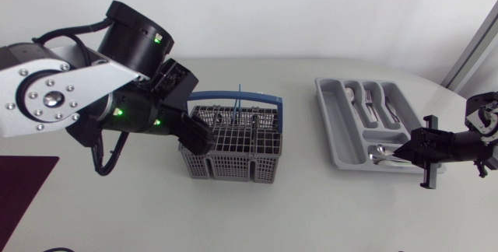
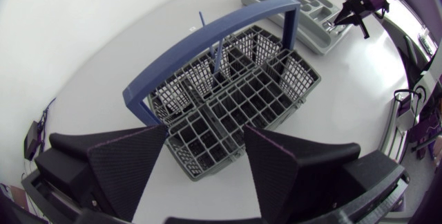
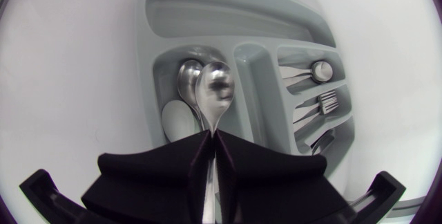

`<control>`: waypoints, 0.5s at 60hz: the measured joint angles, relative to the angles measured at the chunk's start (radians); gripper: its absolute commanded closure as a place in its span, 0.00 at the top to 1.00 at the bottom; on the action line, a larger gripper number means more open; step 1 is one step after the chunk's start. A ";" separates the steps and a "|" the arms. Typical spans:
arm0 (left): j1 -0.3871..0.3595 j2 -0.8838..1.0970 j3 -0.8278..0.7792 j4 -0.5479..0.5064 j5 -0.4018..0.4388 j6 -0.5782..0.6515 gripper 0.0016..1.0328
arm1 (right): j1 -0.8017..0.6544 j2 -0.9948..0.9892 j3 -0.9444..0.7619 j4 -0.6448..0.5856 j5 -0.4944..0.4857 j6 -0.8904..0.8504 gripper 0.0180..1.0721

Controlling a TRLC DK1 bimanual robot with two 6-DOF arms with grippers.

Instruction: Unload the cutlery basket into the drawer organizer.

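The grey wire cutlery basket (image 1: pixel 233 147) with a blue handle (image 1: pixel 233 95) stands left of the table's middle. A thin blue utensil (image 1: pixel 239 103) stands upright in it. My left gripper (image 1: pixel 198 137) is at the basket's left end, open. In the left wrist view its fingers (image 2: pixel 128 169) stand wide apart just short of the basket (image 2: pixel 235 92). The grey drawer organizer (image 1: pixel 342 124) lies at the right. My right gripper (image 3: pixel 210 140) is shut on a spoon (image 3: pixel 214 89) by its handle, its bowl over the compartment that holds other spoons (image 3: pixel 182 79).
Forks and knives (image 1: pixel 377 104) lie in the organizer's other compartments. A dark mat (image 1: pixel 19 190) covers the table's front left corner. The table's curved edge runs close behind the organizer.
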 measured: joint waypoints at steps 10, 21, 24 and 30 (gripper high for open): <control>-0.026 -0.036 -0.045 -0.005 -0.012 0.001 0.95 | 0.010 -0.002 -0.018 0.026 0.009 0.009 0.47; -0.036 -0.090 -0.090 -0.007 -0.023 0.019 0.95 | 0.030 -0.122 -0.051 -0.007 -0.019 0.091 0.58; -0.036 -0.099 -0.103 -0.007 -0.023 0.023 0.95 | 0.053 -0.166 -0.051 -0.017 -0.026 0.129 0.58; -0.036 -0.111 -0.154 -0.011 -0.023 0.043 0.93 | 0.167 -0.258 -0.051 -0.036 -0.042 0.258 0.58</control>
